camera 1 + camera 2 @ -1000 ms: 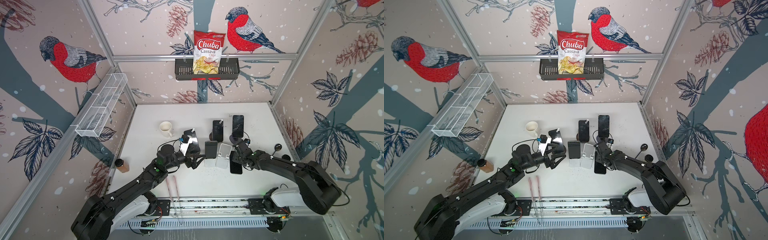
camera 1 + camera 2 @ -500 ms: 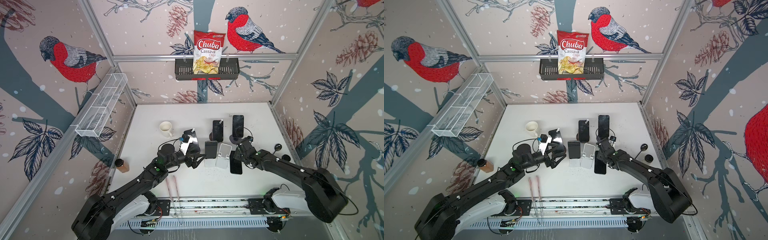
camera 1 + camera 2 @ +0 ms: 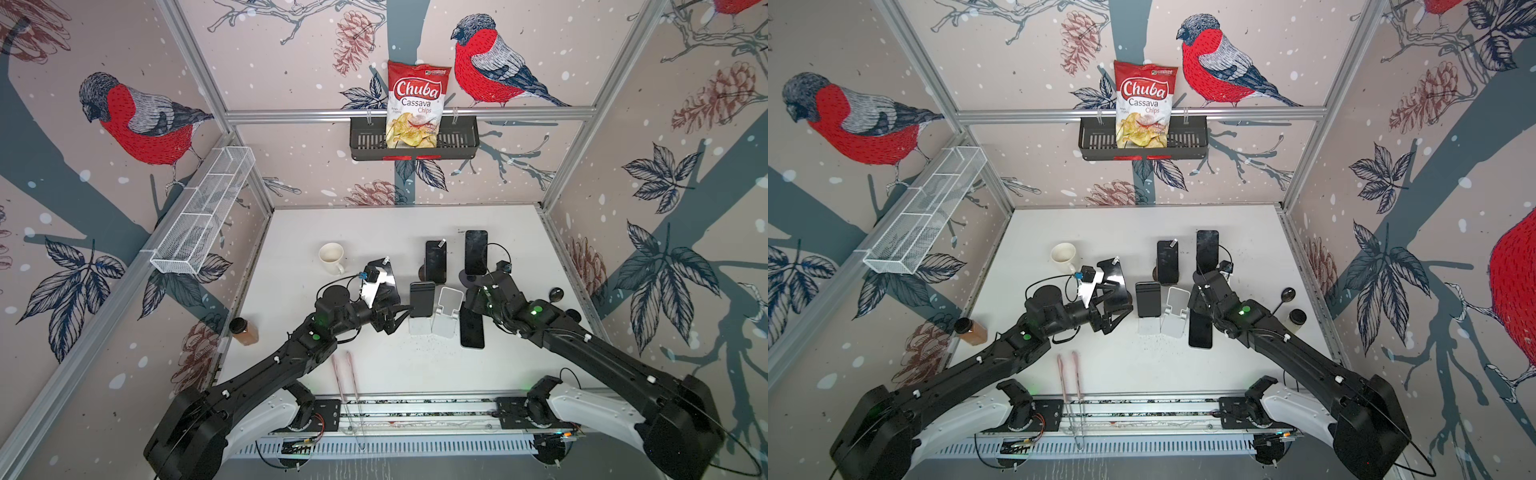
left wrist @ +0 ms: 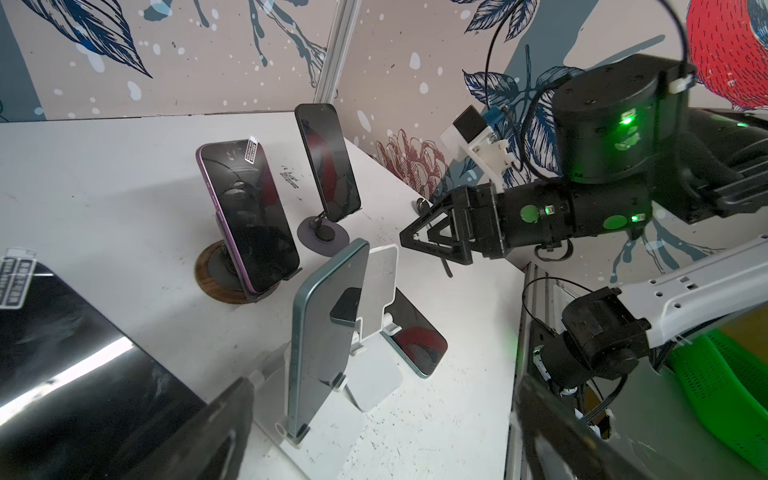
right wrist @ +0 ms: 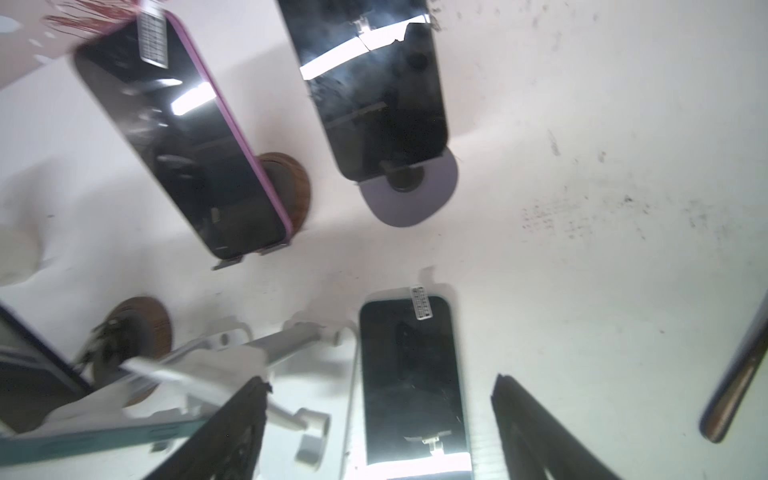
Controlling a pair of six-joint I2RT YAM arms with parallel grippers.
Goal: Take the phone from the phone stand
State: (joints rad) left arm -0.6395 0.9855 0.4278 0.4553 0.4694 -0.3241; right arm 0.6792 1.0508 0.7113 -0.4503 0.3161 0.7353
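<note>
A dark phone [image 3: 472, 328] [image 5: 411, 374] lies flat on the white table, right beside an empty white phone stand [image 3: 446, 313] [image 4: 380, 286]. My right gripper [image 3: 471, 302] [image 5: 378, 419] hovers over the phone's far end, open, one finger on each side and touching nothing. A teal phone [image 3: 422, 298] [image 4: 324, 332] leans on a second white stand next to it. My left gripper [image 3: 400, 318] [image 4: 382, 440] is open just left of that teal phone, with its fingers apart from it.
Two more phones stand on round-based stands behind, a purple one [image 3: 435, 262] and a black one [image 3: 476, 252]. Another dark phone [image 3: 384, 278] stands by my left wrist. A mug [image 3: 331, 257], a spice jar [image 3: 245, 331] and tongs [image 3: 345, 370] sit to the left.
My right gripper has opened and let go of the flat phone, which stays on the table. The right wrist has drawn back slightly. The left arm has not moved.
</note>
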